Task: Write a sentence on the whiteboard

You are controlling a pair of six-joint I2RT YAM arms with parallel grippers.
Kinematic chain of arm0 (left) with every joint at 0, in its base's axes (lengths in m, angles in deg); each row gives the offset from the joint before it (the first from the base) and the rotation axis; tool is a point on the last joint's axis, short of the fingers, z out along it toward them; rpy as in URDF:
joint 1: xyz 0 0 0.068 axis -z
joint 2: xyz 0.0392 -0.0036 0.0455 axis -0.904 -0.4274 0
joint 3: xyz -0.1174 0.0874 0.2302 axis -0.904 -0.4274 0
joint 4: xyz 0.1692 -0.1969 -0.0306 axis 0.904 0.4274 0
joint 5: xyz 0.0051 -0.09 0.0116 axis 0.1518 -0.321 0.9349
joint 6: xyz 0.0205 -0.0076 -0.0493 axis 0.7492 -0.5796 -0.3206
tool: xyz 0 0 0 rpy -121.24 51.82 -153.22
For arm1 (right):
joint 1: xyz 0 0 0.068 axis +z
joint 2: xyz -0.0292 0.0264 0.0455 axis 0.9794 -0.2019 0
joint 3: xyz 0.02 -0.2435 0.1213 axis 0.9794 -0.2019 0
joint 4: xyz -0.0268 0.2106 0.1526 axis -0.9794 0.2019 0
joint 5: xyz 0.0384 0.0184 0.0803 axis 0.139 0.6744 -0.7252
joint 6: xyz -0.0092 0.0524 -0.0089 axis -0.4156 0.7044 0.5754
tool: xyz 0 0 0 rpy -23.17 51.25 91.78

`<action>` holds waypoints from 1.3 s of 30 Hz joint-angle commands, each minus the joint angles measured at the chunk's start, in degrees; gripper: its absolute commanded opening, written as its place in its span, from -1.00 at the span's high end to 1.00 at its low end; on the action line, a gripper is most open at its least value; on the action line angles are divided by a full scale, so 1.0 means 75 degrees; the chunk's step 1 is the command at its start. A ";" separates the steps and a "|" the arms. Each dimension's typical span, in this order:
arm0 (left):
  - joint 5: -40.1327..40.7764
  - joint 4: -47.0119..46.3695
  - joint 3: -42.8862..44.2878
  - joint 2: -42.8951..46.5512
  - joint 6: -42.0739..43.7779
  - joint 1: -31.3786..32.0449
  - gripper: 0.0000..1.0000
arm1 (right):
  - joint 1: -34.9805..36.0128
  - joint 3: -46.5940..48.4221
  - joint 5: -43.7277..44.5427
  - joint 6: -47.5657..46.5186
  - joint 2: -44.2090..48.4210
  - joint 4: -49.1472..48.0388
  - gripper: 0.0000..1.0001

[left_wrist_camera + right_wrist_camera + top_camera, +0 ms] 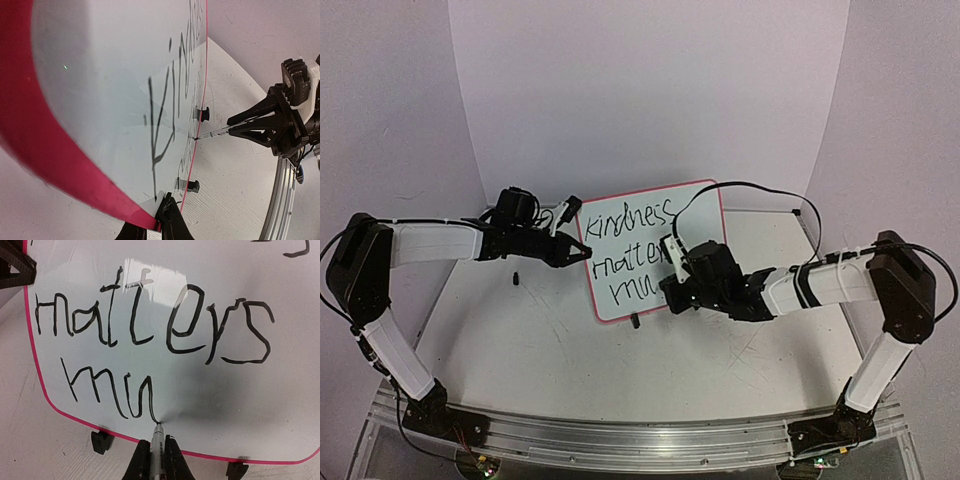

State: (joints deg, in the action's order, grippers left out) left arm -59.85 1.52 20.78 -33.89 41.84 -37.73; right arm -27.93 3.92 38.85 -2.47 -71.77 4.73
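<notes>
Robot lab: white backdrop (640, 90), scratched table (550, 350), aluminium mounting rail (640, 440).

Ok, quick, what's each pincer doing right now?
Left pincer: closed on the edge of the whiteboard.
Right pincer: closed on a marker, its tip on the whiteboard.

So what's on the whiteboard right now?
On the whiteboard is black lettering: "Kindness", "matters", then "mu", with the marker tip touching the end of the u. From above, the right arm covers the end of "matters"; the wrist view shows it whole.
</notes>
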 commanded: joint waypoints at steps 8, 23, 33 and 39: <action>0.1886 0.0373 0.0158 -0.0269 0.0788 -0.0126 1.00 | -0.0321 0.0162 -0.0110 -0.0010 0.0890 -0.0104 1.00; 0.1871 0.0386 0.0158 -0.0283 0.0791 -0.0114 1.00 | -0.0474 0.0467 -0.0115 0.0024 0.0409 -0.0393 1.00; 0.1870 0.0387 0.0164 -0.0257 0.0786 -0.0114 1.00 | -0.0468 0.0531 -0.0056 -0.0035 0.0254 -0.0405 1.00; 0.1853 0.0398 0.0169 -0.0274 0.0778 -0.0111 1.00 | -0.0466 0.0559 -0.0181 -0.0048 0.0143 -0.0417 1.00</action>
State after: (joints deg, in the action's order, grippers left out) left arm -59.90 1.61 20.78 -33.89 41.86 -37.71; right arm -31.39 5.77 38.19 -2.53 -69.30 3.38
